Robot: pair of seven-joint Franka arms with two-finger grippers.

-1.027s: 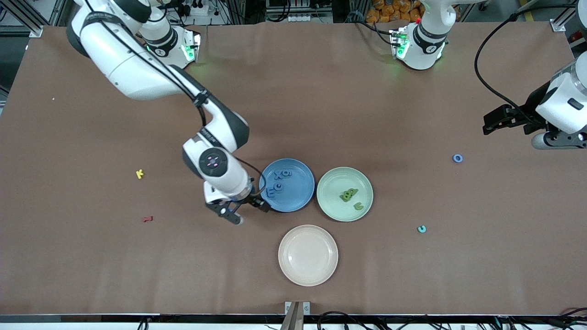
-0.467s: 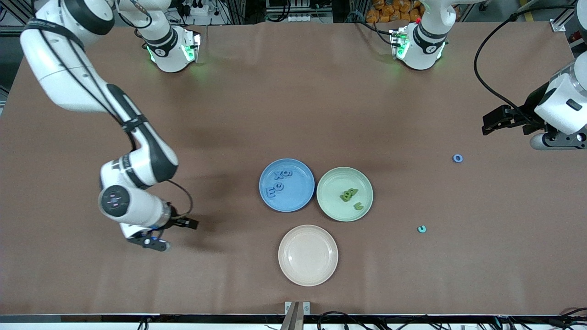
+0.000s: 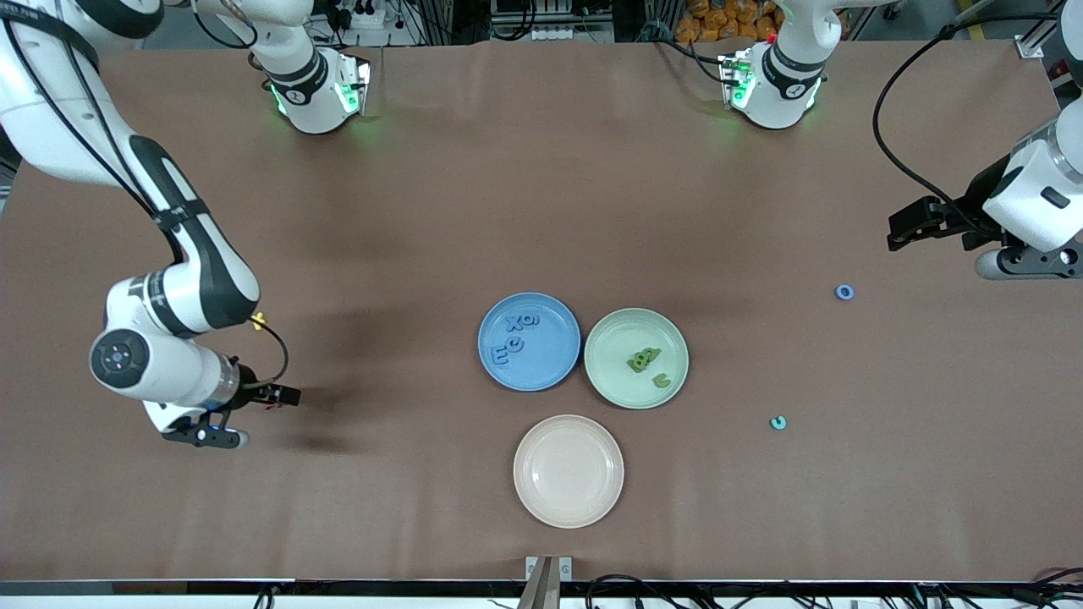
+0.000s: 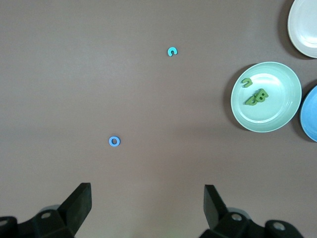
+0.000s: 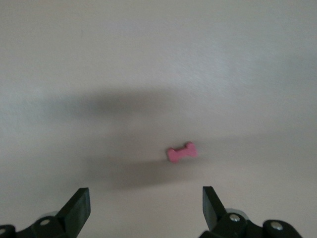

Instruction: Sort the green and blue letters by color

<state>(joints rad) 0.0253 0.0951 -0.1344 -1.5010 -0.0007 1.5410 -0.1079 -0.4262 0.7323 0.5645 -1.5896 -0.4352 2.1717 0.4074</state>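
Since a second ago the right gripper [image 3: 222,423] has swung away from the blue plate [image 3: 550,365], empty with fingers spread; the loose blue ring letter [image 3: 844,293] lies well off that plate toward the left arm's end, near the spread, empty left gripper [image 3: 909,227].

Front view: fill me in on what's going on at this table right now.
Two arms are sorting toy letters by color. Blue letters lie on the blue plate, green letters on the green plate; the white plate holds nothing. The right gripper, open and empty, hangs over a red letter at its end of the table. The left gripper waits open over its end, where a blue ring letter and a teal letter lie unsorted.
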